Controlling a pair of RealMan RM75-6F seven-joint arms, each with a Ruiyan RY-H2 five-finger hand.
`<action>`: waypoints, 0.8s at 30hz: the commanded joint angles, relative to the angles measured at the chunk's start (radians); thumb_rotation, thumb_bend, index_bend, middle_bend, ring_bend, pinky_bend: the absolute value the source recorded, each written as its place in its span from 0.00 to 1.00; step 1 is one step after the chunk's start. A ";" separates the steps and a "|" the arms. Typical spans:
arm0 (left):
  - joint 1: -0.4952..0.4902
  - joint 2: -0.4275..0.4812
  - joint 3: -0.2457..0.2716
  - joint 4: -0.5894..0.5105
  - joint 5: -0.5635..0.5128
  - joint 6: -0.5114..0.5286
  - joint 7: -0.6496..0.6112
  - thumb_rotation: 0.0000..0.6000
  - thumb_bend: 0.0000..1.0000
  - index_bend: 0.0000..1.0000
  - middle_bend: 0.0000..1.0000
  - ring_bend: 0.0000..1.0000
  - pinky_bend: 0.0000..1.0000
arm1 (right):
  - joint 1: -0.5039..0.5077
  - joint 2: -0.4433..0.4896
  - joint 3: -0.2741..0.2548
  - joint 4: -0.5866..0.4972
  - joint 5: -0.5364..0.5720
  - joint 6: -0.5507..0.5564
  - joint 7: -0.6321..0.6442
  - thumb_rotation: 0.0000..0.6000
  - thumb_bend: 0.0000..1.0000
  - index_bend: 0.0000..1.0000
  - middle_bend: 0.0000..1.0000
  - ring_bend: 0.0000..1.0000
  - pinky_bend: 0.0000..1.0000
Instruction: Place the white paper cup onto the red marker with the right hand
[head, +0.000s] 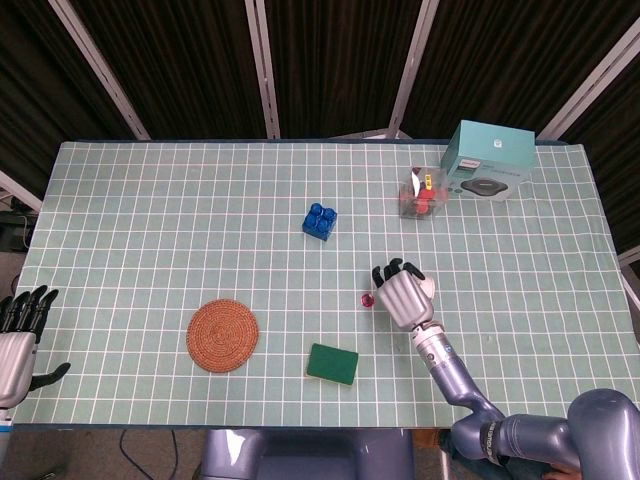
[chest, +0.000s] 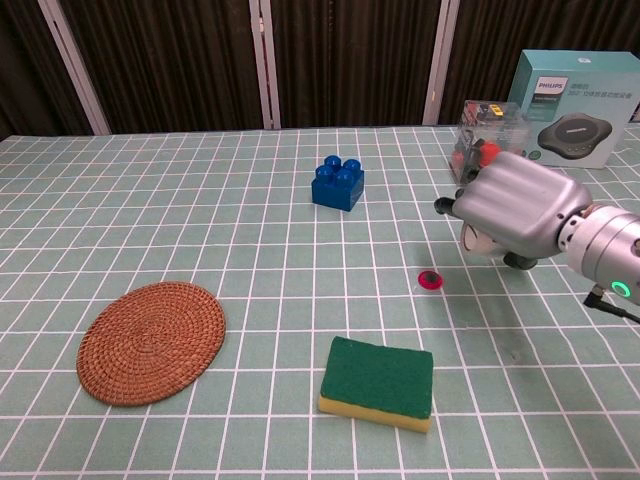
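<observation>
My right hand (head: 402, 295) (chest: 512, 212) grips the white paper cup (chest: 476, 240) and holds it above the table, just right of the red marker. One end and part of the cup's side show under the fingers in the chest view; in the head view a sliver of the cup (head: 428, 287) shows at the hand's right side. The red marker (head: 367, 299) (chest: 429, 280), a small round disc, lies flat on the mat a little left of and below the hand. My left hand (head: 20, 335) hangs off the table's left front corner with its fingers apart and nothing in it.
A blue toy brick (head: 319, 221) (chest: 337, 183) stands behind the marker. A green sponge (head: 332, 364) (chest: 378, 381) lies in front, a woven coaster (head: 222, 335) (chest: 151, 340) at the left. A clear box (head: 422, 194) and a teal carton (head: 487, 160) stand at the back right.
</observation>
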 joint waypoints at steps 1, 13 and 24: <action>-0.001 0.002 0.001 -0.002 0.001 -0.002 -0.003 1.00 0.00 0.00 0.00 0.00 0.00 | -0.030 0.043 0.055 -0.030 -0.071 0.031 0.209 1.00 0.19 0.22 0.41 0.28 0.60; -0.004 0.010 0.007 -0.012 0.003 -0.014 -0.015 1.00 0.00 0.00 0.00 0.00 0.00 | -0.084 0.047 0.161 -0.084 -0.117 0.034 0.696 1.00 0.20 0.23 0.41 0.26 0.59; -0.008 0.014 0.007 -0.011 -0.006 -0.025 -0.023 1.00 0.00 0.00 0.00 0.00 0.00 | -0.068 -0.046 0.212 -0.035 -0.080 -0.031 0.779 1.00 0.20 0.23 0.41 0.24 0.57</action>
